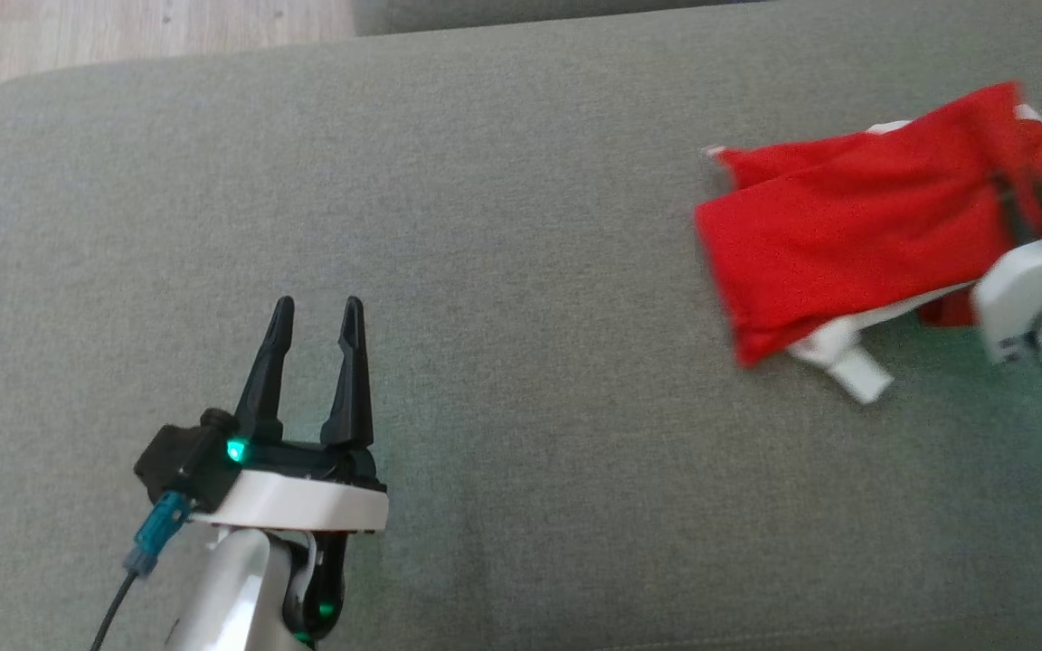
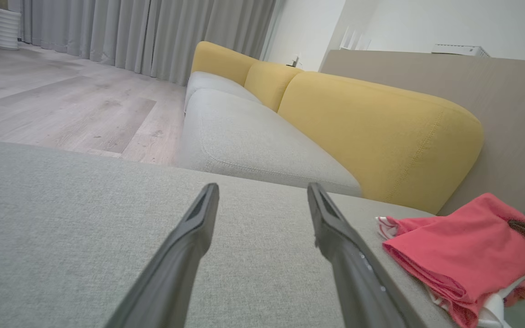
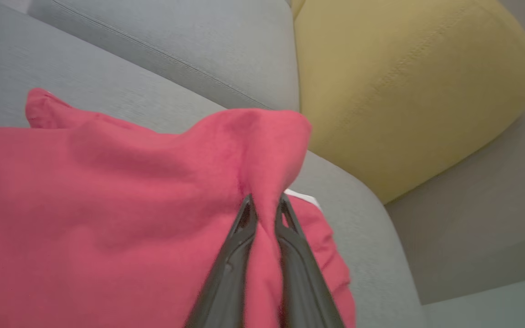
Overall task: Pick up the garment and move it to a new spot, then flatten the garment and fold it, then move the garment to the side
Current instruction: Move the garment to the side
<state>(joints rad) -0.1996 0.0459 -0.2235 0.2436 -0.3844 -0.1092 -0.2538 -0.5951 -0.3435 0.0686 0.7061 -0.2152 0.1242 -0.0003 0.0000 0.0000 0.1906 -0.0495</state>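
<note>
The garment (image 1: 856,226) is red with white trim, folded into a rough rectangle at the right end of the grey cushion (image 1: 485,199). It also lies at the lower right of the left wrist view as the red garment (image 2: 467,246). My right gripper (image 3: 265,205) is shut on a raised fold of the garment (image 3: 107,200), cloth pinched between both fingers; in the head view the right gripper (image 1: 1018,203) is partly out of frame. My left gripper (image 1: 316,312) hovers open over bare cushion at the lower left, far from the garment, and its fingers (image 2: 198,228) hold nothing.
A yellow backrest (image 2: 372,132) and a paler seat cushion (image 2: 253,141) lie beyond the grey cushion's far edge. Wooden floor (image 1: 123,32) shows past the cushion's rounded far-left corner. A beige panel (image 2: 495,100) rises behind the sofa.
</note>
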